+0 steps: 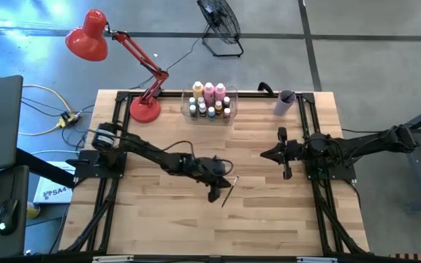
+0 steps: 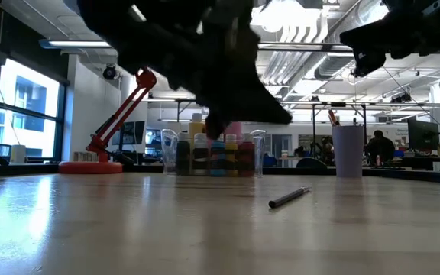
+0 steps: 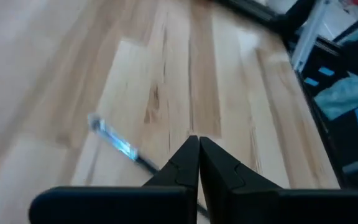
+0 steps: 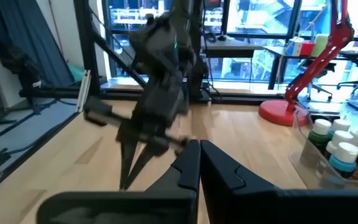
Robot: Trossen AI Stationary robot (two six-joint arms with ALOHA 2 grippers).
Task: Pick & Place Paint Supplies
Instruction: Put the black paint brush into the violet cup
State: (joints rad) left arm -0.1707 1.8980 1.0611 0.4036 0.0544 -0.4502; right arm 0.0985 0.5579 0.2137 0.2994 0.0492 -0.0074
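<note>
The desk [image 1: 269, 219] is pale wood planking. One paintbrush [image 1: 227, 191] lies loose on it near the centre, just beside the left claw [image 1: 215, 196], whose fingers are pressed together on nothing. The right claw [image 1: 286, 173], likewise closed and empty, hangs over the desk's right half. The paint bottles [image 1: 209, 101] stand in a clear bin [image 1: 186, 109] at the far edge, between a red lamp [image 1: 145, 109] and a lilac cup [image 1: 284, 102]. Beyond is an open workshop with large windows.

Two dark jointed arms, matte black wedge-shaped gripper fingers [image 3: 219, 171].

One paintbrush [image 1: 227, 191] (three tall bottles [image 1: 209, 92])
</note>
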